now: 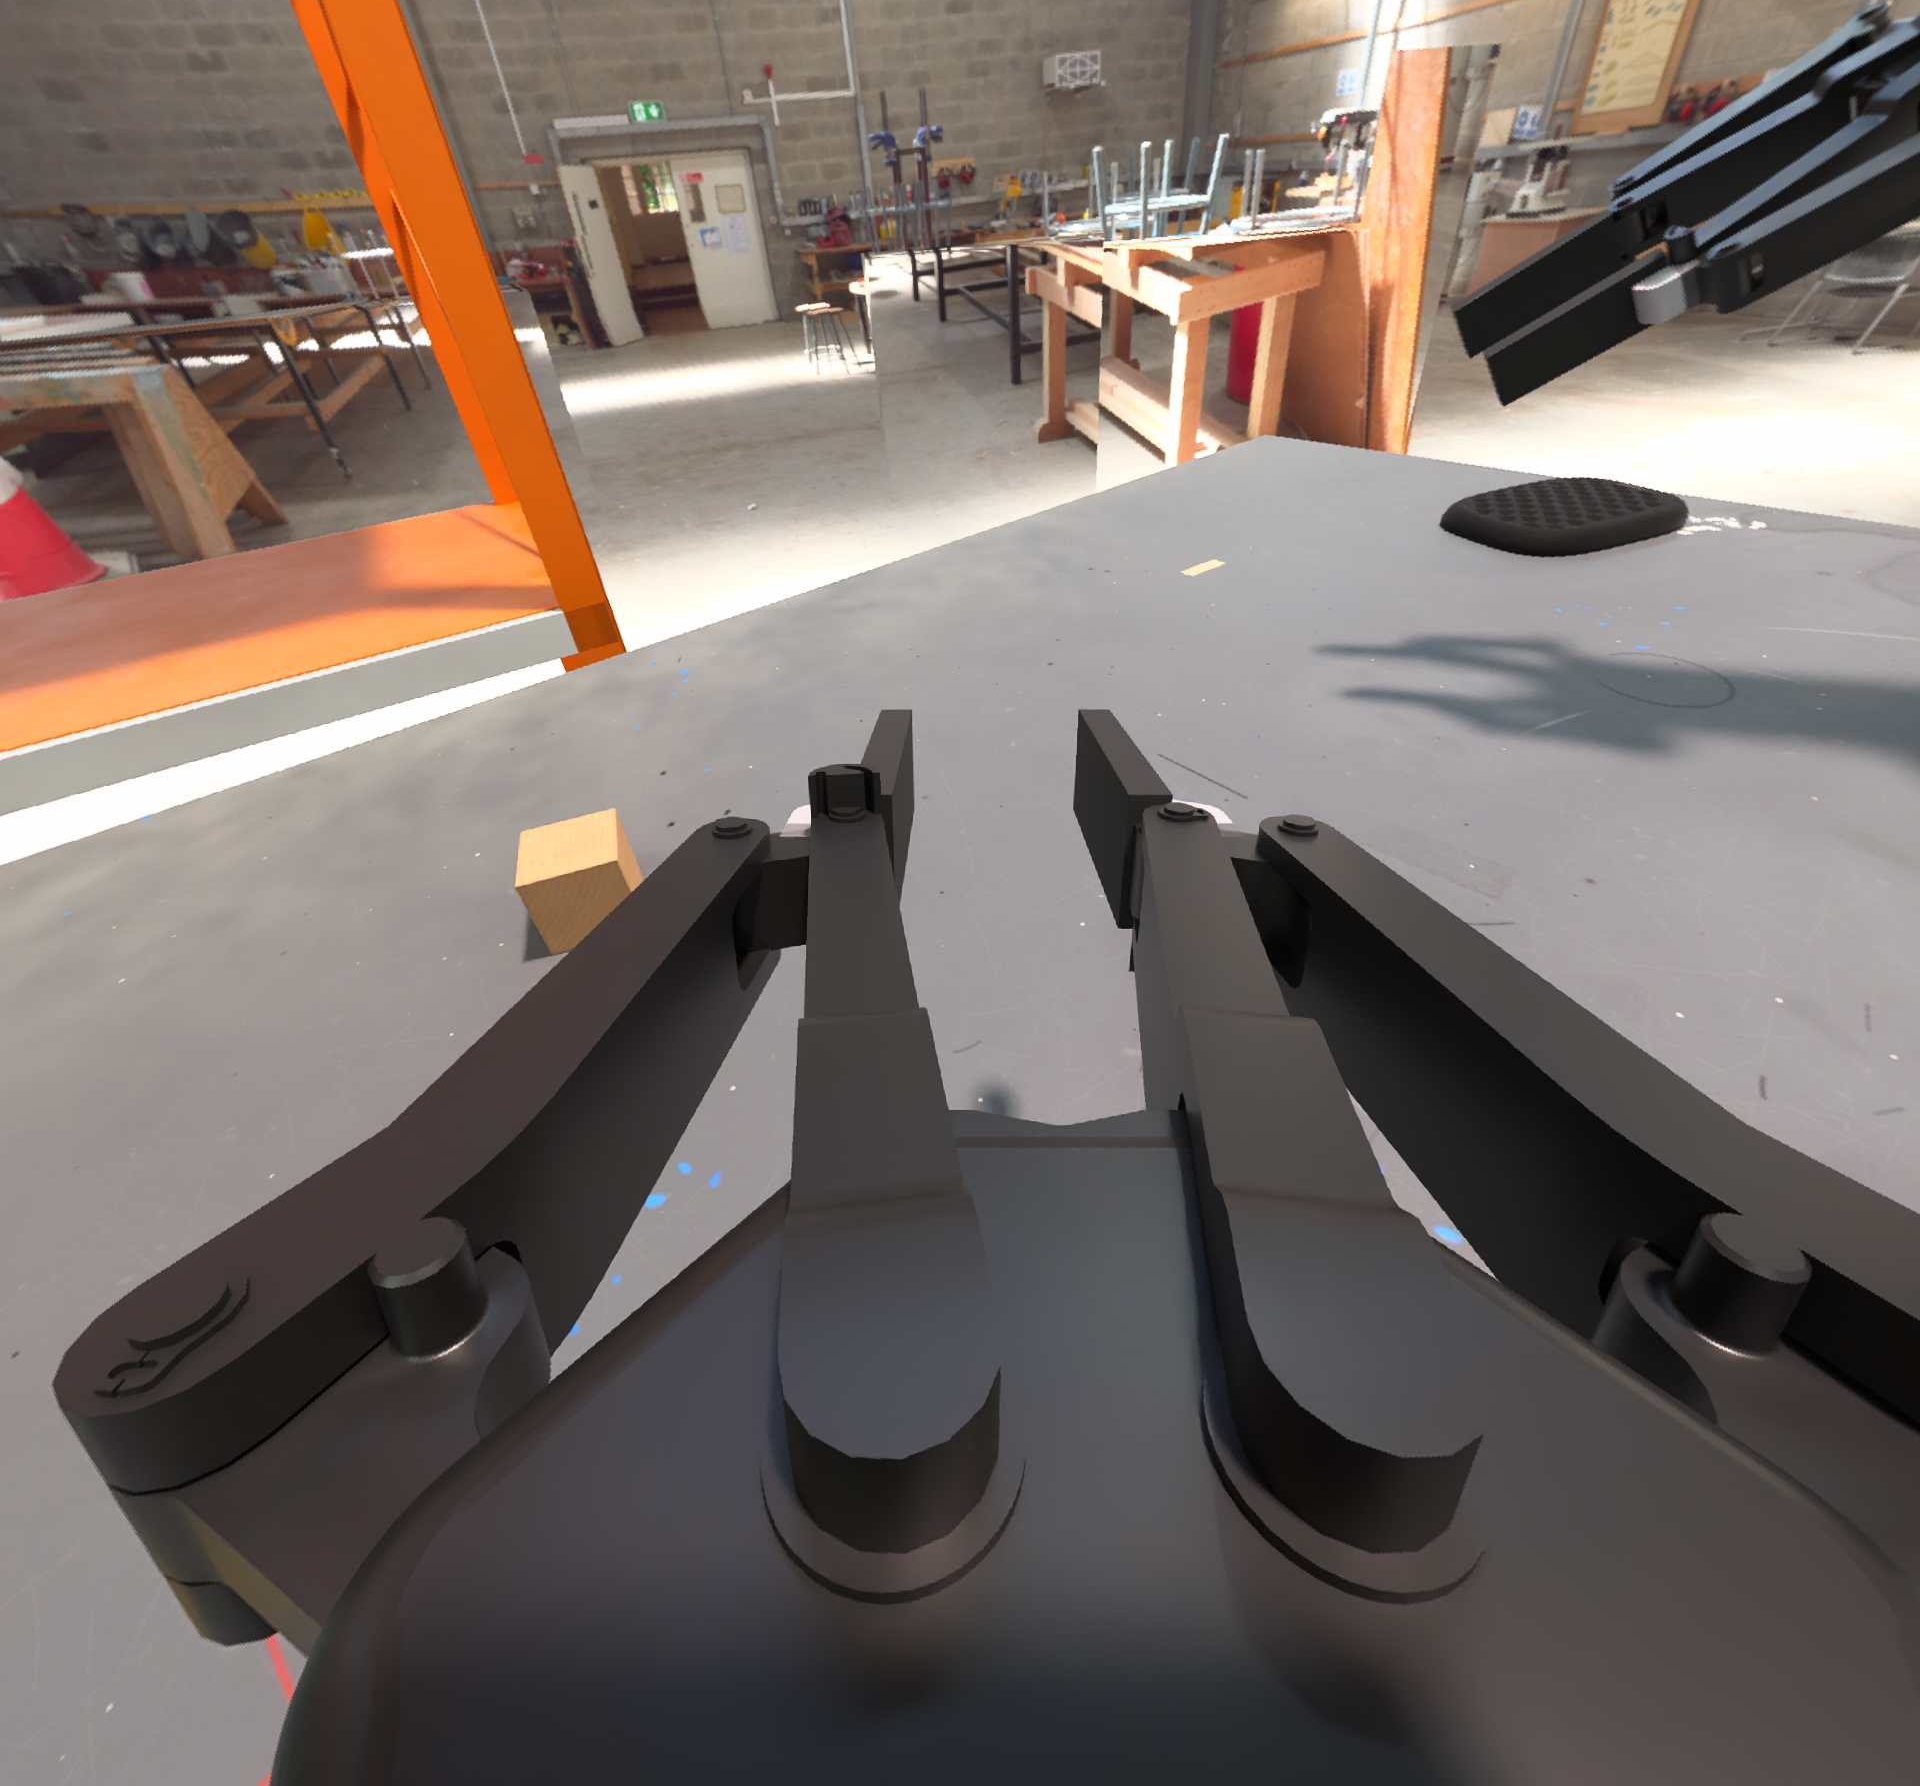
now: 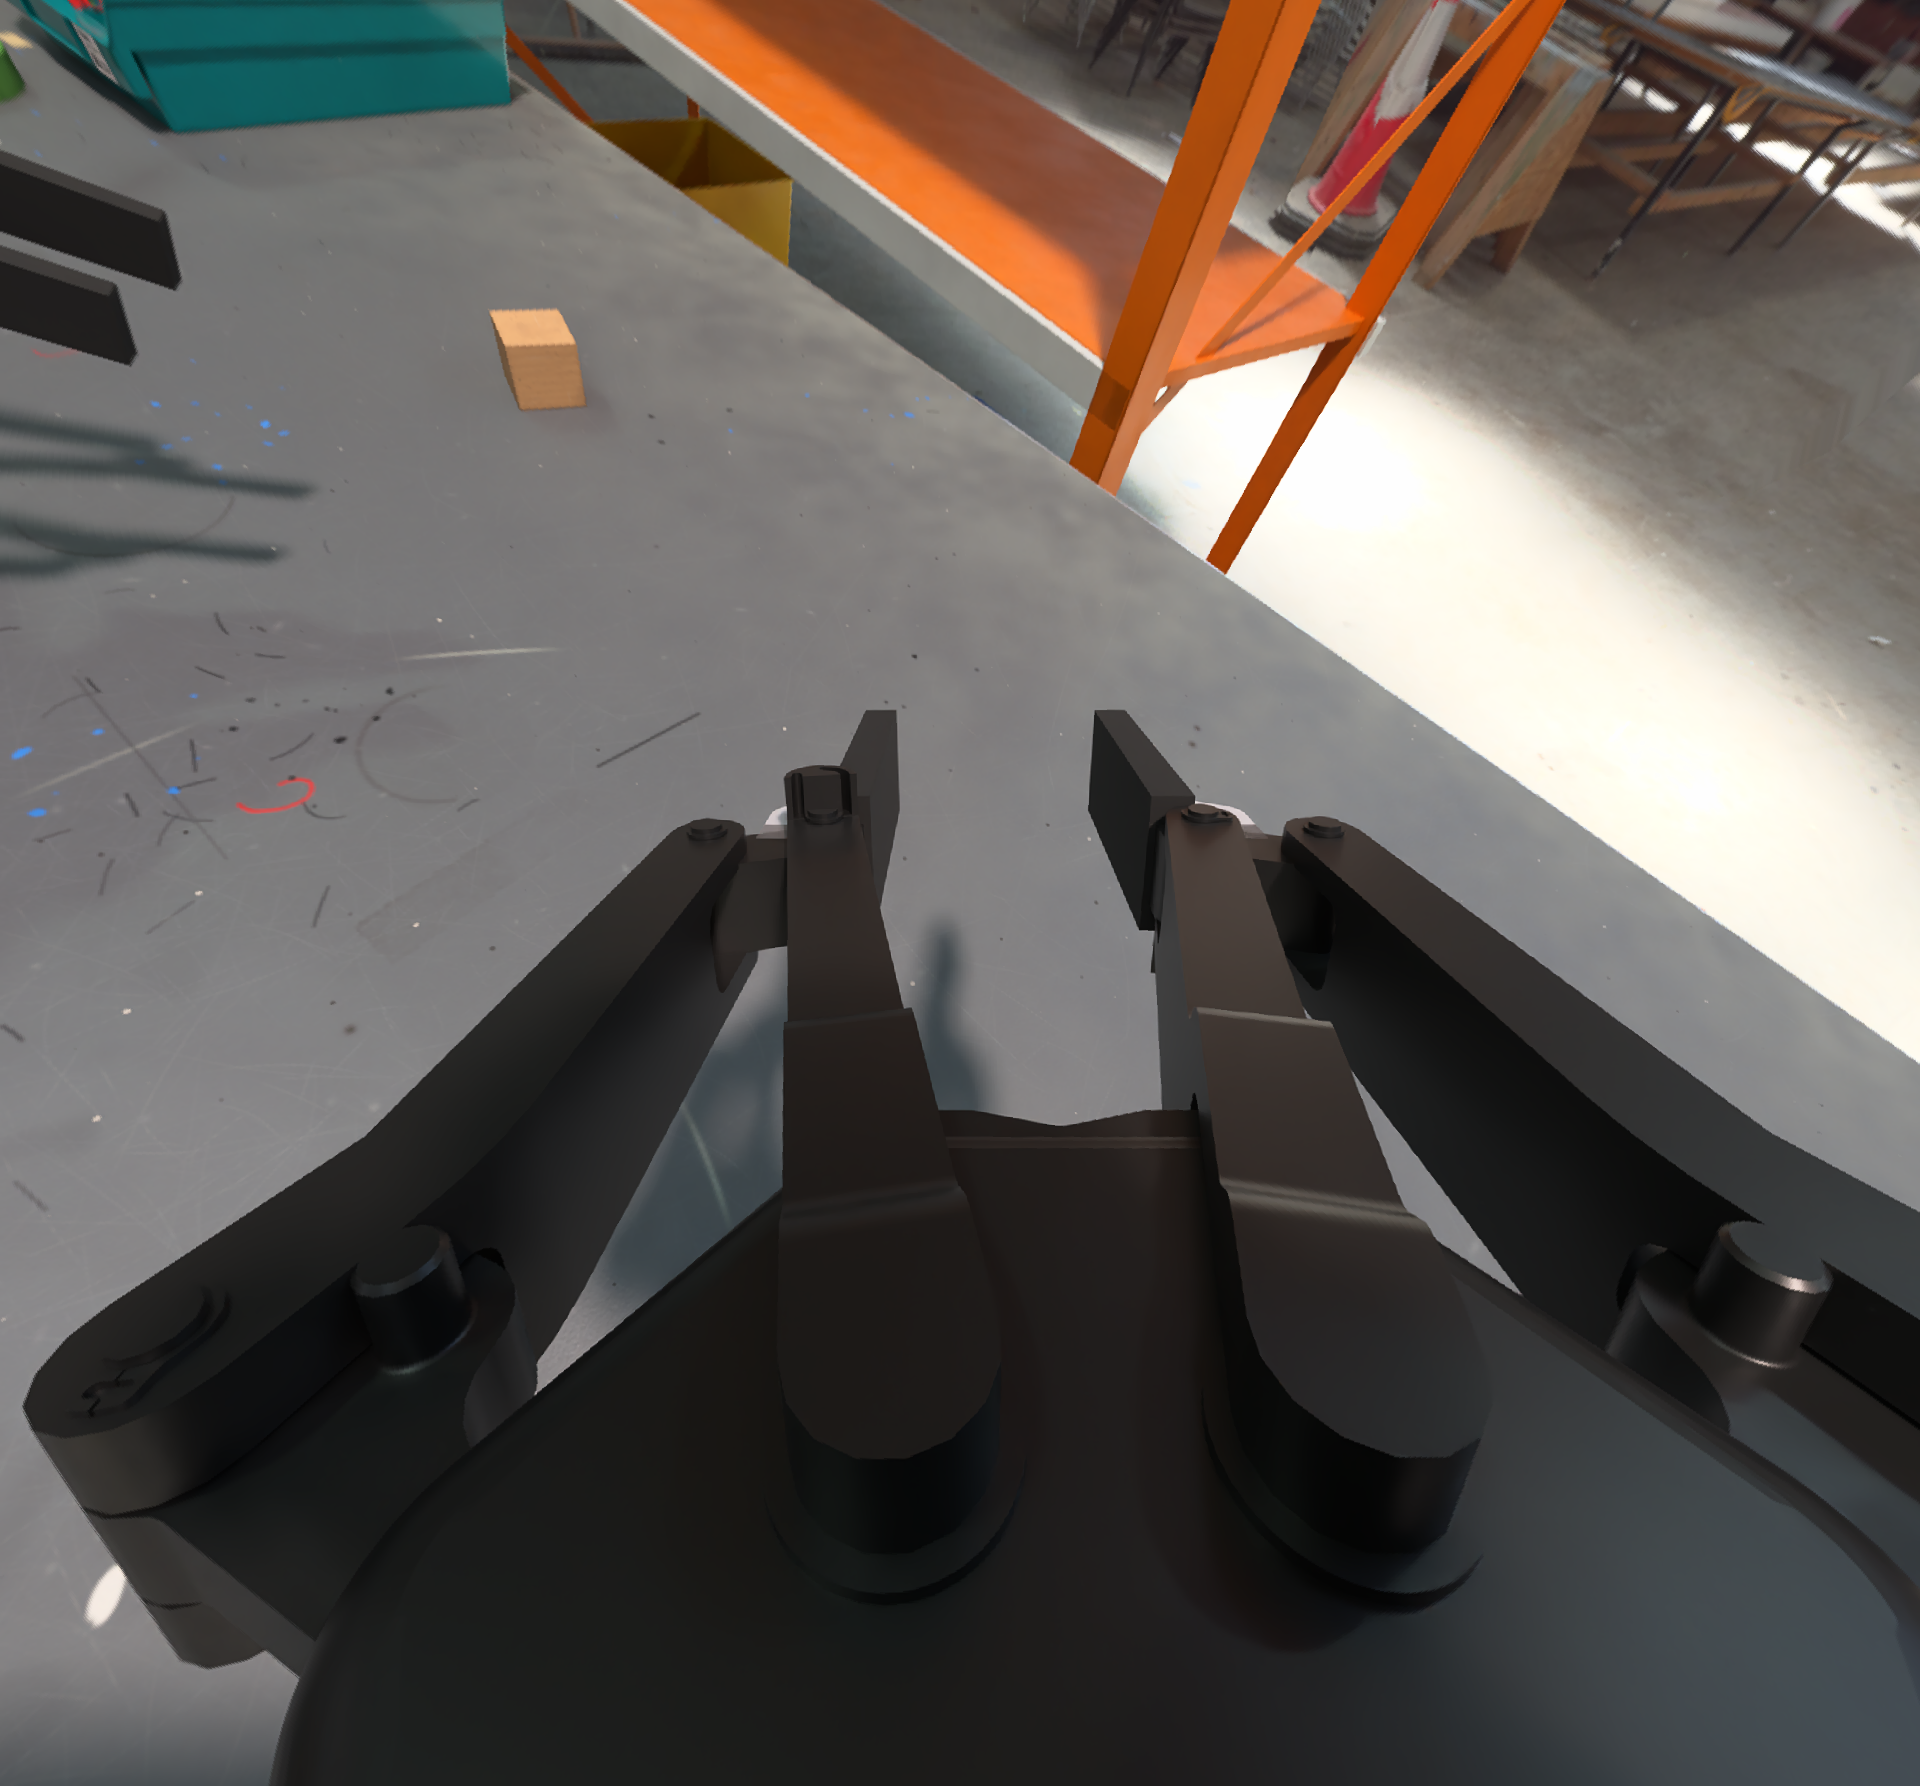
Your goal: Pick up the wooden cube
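The wooden cube [image 1: 574,874] rests on the grey table [image 1: 1143,614], to the left of my left gripper [image 1: 994,749] and partly hidden behind its left linkage. The left gripper is open and empty above the table. In the right wrist view the cube [image 2: 537,358] lies far ahead to the left. My right gripper [image 2: 994,749] is open and empty, hovering above the table [image 2: 623,593] near its edge. The right gripper also shows in the left wrist view [image 1: 1496,354] at upper right, and the left gripper's fingertips [image 2: 94,266] show at the right wrist view's left edge.
A black perforated pad [image 1: 1564,512] lies at the table's far side. Teal bins [image 2: 260,22] stand at the far left corner, and a yellow box [image 2: 717,178] sits beyond the table edge. An orange shelf rack [image 2: 1195,230] runs alongside the table.
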Controlling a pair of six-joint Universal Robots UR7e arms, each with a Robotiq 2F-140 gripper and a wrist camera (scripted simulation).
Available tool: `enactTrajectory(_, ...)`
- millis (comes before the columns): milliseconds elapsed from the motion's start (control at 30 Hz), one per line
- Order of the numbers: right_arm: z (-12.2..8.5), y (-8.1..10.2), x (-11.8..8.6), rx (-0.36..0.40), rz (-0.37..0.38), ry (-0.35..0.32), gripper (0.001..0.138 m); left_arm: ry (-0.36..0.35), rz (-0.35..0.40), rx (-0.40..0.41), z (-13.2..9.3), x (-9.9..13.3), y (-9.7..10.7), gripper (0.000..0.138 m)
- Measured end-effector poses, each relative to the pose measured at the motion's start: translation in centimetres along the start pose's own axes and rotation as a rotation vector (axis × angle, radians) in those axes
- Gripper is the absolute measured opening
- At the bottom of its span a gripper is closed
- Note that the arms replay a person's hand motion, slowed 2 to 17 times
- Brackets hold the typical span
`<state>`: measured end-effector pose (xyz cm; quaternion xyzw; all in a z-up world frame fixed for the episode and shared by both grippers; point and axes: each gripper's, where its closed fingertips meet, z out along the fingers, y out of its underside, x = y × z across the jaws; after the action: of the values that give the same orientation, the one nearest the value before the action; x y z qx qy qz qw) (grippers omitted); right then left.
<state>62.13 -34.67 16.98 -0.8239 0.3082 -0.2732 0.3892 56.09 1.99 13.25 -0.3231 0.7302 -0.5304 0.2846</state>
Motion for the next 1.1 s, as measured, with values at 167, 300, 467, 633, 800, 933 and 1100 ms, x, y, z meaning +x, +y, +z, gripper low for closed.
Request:
enactTrajectory(167,-1.7,-1.8,-2.1,0.149,0.023,0.005,0.050,-0.051,-0.040,0.006,-0.3,-1.3,-0.1,0.047)
enactTrajectory(300,-3.6,-2.5,-3.7,0.254,0.048,0.020,0.049,-0.092,-0.072,0.018,-0.7,-2.3,-0.4,0.050)
enactTrajectory(467,-5.4,-2.9,-5.2,0.340,0.071,0.042,0.047,-0.141,-0.113,0.041,-1.4,-3.4,-0.8,0.051)
enactTrajectory(633,-6.9,-3.4,-6.5,0.406,0.100,0.048,0.047,-0.188,-0.156,0.061,-2.3,-4.7,-1.2,0.049)
enactTrajectory(800,-8.2,-4.3,-7.5,0.461,0.118,0.031,0.047,-0.226,-0.188,0.077,-3.2,-5.7,-1.5,0.047)
enactTrajectory(933,-9.0,-5.0,-8.1,0.479,0.123,0.018,0.047,-0.252,-0.210,0.091,-3.9,-6.5,-1.8,0.045)
enactTrajectory(1100,-9.7,-5.6,-8.4,0.468,0.118,0.019,0.048,-0.274,-0.237,0.109,-4.7,-7.4,-2.1,0.044)
